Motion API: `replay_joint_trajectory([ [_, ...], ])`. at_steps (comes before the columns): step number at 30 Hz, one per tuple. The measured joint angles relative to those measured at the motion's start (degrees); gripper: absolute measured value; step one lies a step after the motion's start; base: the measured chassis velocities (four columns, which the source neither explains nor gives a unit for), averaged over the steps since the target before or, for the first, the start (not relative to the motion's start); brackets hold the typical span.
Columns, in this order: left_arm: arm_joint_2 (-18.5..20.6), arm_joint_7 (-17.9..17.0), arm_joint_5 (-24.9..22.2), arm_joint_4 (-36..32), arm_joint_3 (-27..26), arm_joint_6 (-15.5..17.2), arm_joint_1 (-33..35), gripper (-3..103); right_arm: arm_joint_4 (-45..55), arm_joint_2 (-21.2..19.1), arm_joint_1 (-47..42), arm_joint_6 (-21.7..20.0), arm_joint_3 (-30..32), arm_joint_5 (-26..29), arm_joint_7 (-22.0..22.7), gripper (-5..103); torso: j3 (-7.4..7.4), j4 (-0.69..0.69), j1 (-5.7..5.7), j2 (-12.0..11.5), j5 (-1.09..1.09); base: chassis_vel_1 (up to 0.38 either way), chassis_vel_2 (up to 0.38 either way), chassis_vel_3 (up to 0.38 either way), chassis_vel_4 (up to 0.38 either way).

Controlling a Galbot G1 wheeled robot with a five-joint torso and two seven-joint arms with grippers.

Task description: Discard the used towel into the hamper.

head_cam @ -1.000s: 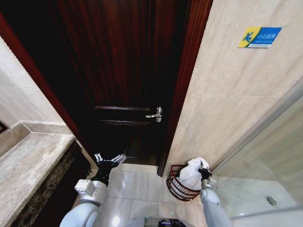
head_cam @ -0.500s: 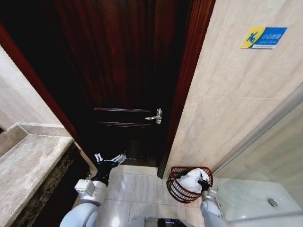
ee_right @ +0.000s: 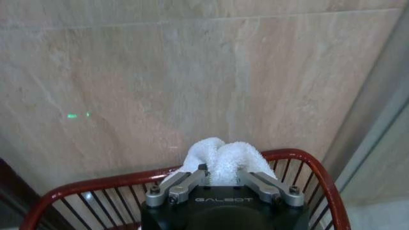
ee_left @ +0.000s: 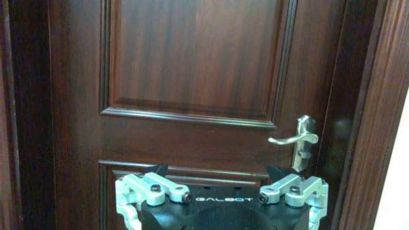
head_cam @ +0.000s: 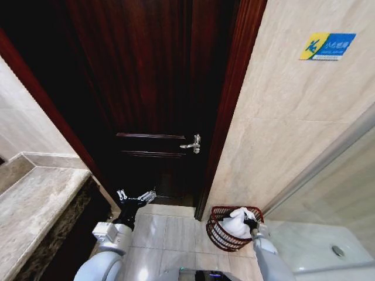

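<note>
At lower left of the head view, the left gripper (head_cam: 136, 197) hangs idle, fingers spread, before the dark wooden door (head_cam: 152, 88). At lower right, the right gripper (head_cam: 251, 222), pinching the white terry towel (head_cam: 237, 221), has sunk lower into the reddish-brown wire hamper (head_cam: 218, 233); release seems near.

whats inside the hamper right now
A white towel sits bunched inside the hamper, with the right gripper shut on its top. The towel and gripper cover the hamper's bottom, so anything beneath cannot be seen.
</note>
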Motion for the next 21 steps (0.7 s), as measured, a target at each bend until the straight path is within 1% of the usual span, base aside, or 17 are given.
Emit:
replay_joint_trajectory([
  [1,0.0,0.0,0.0,0.0,0.0,0.0,0.0,100,0.0,0.0,0.0,0.0,0.0,0.0,0.0,8,0.0,0.0,0.0,0.0,0.0,0.0,0.0,0.0,0.0],
  [4,0.0,0.0,0.0,0.0,0.0,0.0,0.0,100,-4.01,-0.15,2.61,-0.69,0.0,-2.19,-1.72,8,0.0,0.02,0.0,0.0,0.02,0.0,0.0,0.0,0.0],
  [8,0.0,0.0,0.0,0.0,0.0,0.0,0.0,100,-5.91,-0.14,2.93,-1.89,0.34,-3.31,-3.2,8,0.0,0.02,0.0,0.0,0.02,0.0,0.0,0.0,0.0],
  [9,0.0,0.0,0.0,0.0,0.0,0.0,0.0,100,-5.91,-0.14,2.93,-1.89,0.34,-3.31,-3.2,8,0.0,0.02,0.0,0.0,0.02,0.0,0.0,0.0,0.0],
  [10,0.0,0.0,0.0,0.0,0.0,0.0,0.0,100,-6.92,-0.14,3.22,-2.11,0.58,-3.8,-3.35,8,0.0,-0.03,0.0,0.0,0.02,0.0,0.0,0.0,0.0],
  [11,0.0,0.0,0.0,0.0,0.0,0.0,0.0,100,-7.38,-0.12,3.42,-2.24,0.65,-4.01,-3.41,8,0.0,-0.03,0.0,0.0,0.01,0.0,0.0,0.0,0.0],
  [13,0.0,0.0,0.0,0.0,0.0,0.0,0.0,100,-10.59,0.18,5.64,-3.0,0.97,-5.21,-3.69,8,0.0,-0.01,0.0,0.0,0.02,0.0,0.0,0.0,0.0],
  [14,0.0,0.0,0.0,0.0,0.0,0.0,0.0,100,-10.59,0.18,5.64,-3.0,0.97,-5.21,-3.69,8,0.0,-0.01,0.0,0.0,0.02,0.0,0.0,0.0,0.0],
  [17,0.0,0.0,0.0,0.0,0.0,0.0,0.0,100,-14.72,0.53,8.71,-3.08,1.3,-6.7,-3.8,8,0.0,0.04,0.0,0.0,0.02,0.0,0.0,0.0,0.0],
  [21,0.0,0.0,0.0,0.0,0.0,0.0,0.0,100,-15.88,0.63,9.42,-3.18,1.34,-7.54,-3.79,8,0.0,0.01,0.0,0.0,0.01,0.0,0.0,0.0,0.0],
])
